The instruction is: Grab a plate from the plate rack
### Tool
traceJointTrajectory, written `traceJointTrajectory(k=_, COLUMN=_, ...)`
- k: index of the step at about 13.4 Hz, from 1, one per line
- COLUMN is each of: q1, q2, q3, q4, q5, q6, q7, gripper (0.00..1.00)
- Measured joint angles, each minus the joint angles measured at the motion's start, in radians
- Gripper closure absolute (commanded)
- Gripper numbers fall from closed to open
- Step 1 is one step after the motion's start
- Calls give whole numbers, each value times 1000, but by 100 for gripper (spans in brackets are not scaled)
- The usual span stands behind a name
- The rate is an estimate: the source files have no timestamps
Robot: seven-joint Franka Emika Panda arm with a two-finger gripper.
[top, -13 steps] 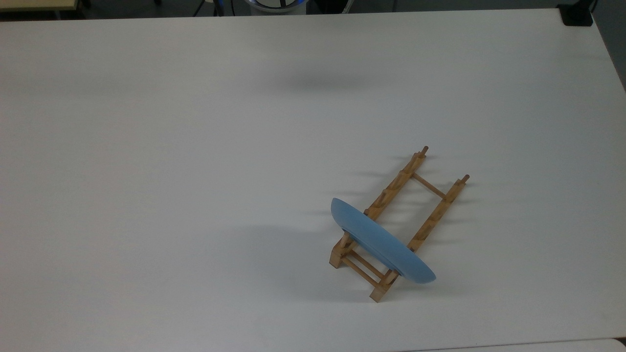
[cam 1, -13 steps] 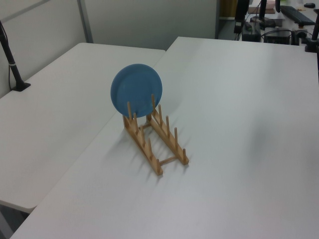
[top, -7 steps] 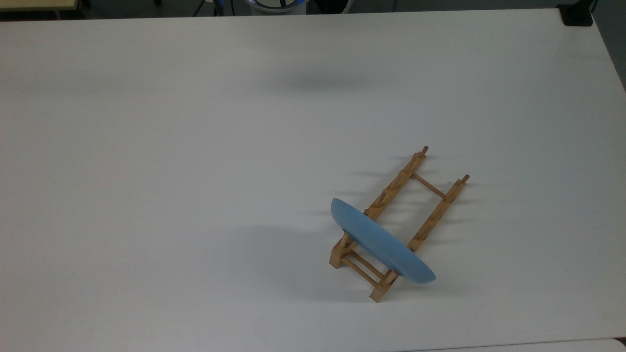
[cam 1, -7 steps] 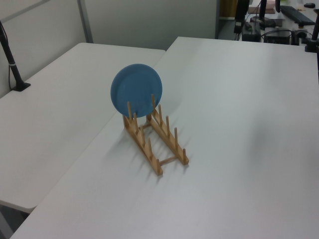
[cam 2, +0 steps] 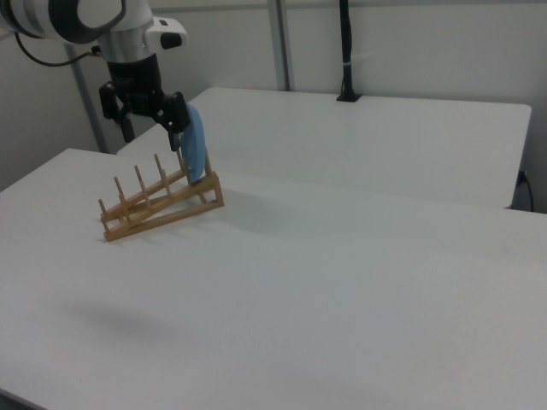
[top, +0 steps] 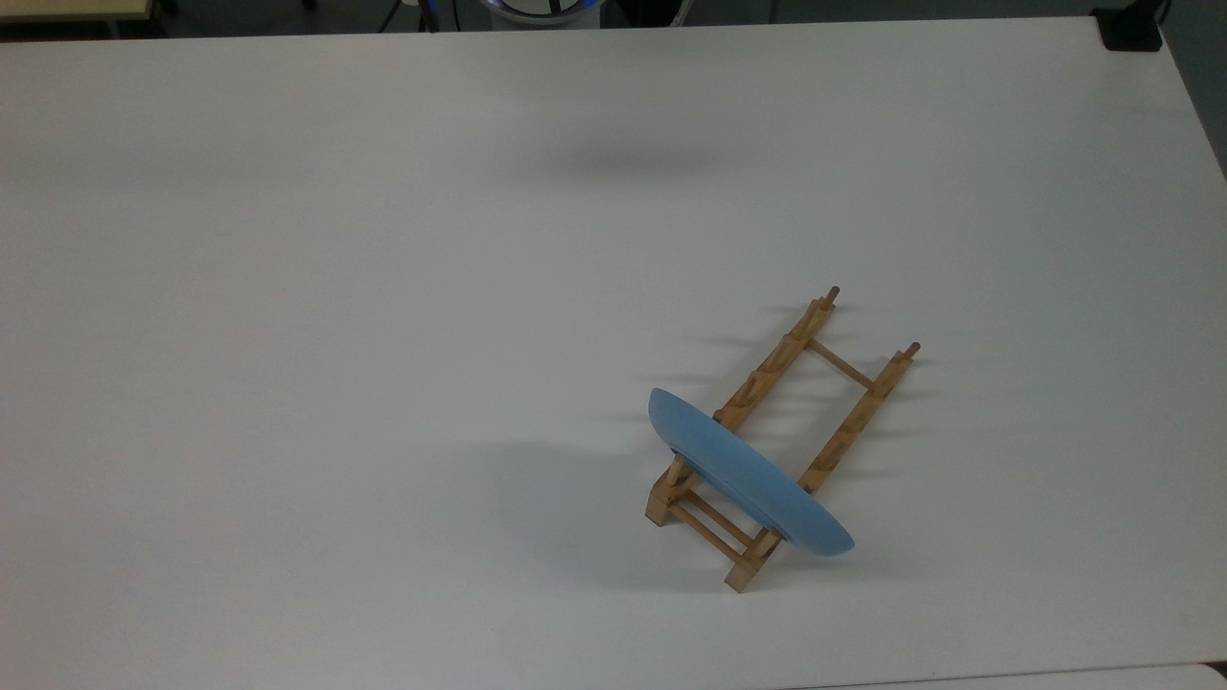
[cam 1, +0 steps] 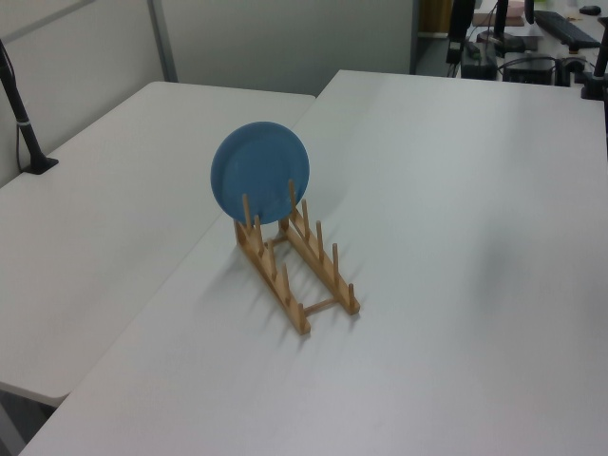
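While the plate (top: 748, 474) is seated upright in the plate rack (top: 844, 422), nothing is lifted; the gripper (cam 2: 147, 120) is seen spread apart, grasping nothing.

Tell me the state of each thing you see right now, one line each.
plate: standing on edge in the rack's end slot, not gripped.
plate rack: flat on the table, other slots empty.
pincer: open, in the right view above the rack, holding nothing.

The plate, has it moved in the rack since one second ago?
No. In the top view the plate sits in the same end slot of the plate rack, unchanged against its pegs.
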Motion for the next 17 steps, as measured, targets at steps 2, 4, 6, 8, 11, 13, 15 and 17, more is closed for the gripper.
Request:
traceJointTrajectory(k=2, q1=5, q2=0, q3=1, q4=0, q5=0, q6=-1, q7=-92, gripper=0)
traceJointTrajectory(k=4, q1=4, q2=0, q3=-4, q4=0, q5=0, q6=-11, q7=-153, gripper=0)
traceJointTrajectory(k=6, q1=-2, q2=0, q3=-7, q4=0, q5=0, q6=-11, q7=-165, gripper=0)
traceJointTrajectory(k=8, q1=-5, q2=2, q3=-13, q4=1, q5=0, q6=-11, q7=-177, gripper=0)
traceJointTrajectory(k=11, q1=-5, q2=12, q3=-24, q4=24, q5=0, q6=26, q7=-192, gripper=0)
traceJointTrajectory(k=13, q1=-2, q2=13, q3=-18, q4=33, q5=0, q6=119, q7=-188, gripper=0)
traceJointTrajectory(k=15, q1=2, q2=17, q3=-12, q4=34, q5=0, q6=234, q7=-155, gripper=0)
traceJointTrajectory(k=17, q1=14, q2=29, q3=-7, q4=34, q5=0, q6=346, q7=-123, gripper=0)
